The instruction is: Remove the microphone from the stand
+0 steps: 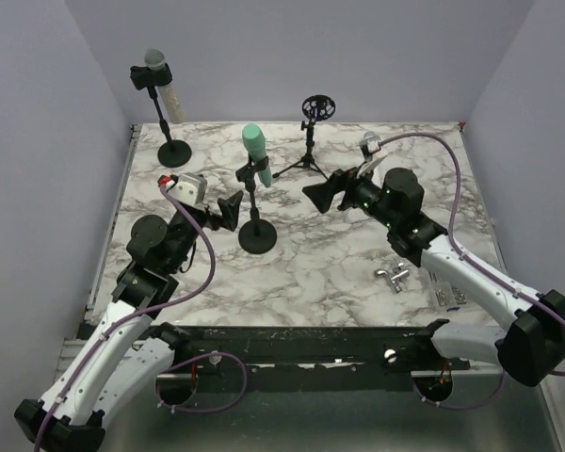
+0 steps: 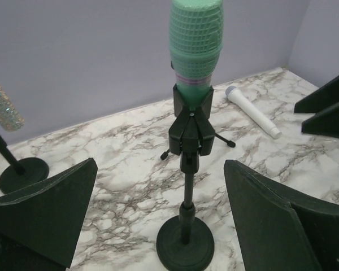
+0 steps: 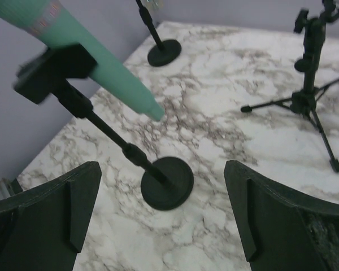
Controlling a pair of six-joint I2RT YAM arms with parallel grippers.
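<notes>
My left pincer [image 1: 231, 209] is spread wide and holds nothing. It is held high, just left of the stand [image 1: 257, 235], and its two fingers [image 2: 45, 214] frame the pole without touching it. My right pincer [image 1: 322, 193] is spread just as wide and is also empty. It sits off to the right of the stand, pointing toward it but apart from it. The green mic [image 1: 253, 141] sits in the stand's clip [image 2: 191, 121] near the middle of the desk [image 1: 339, 273], head up, with its handle running down through the clip. Neither pincer touches it. At the back left corner a second stand [image 1: 174, 151] carries a glitter mic [image 1: 153, 61]. A tripod [image 1: 311, 141] stands at the back, behind the green mic. To the right of the tripod a white mic [image 2: 253, 112] lies flat on the marble. A small metal part [image 1: 393, 275] lies on the desk beside my right arm.
</notes>
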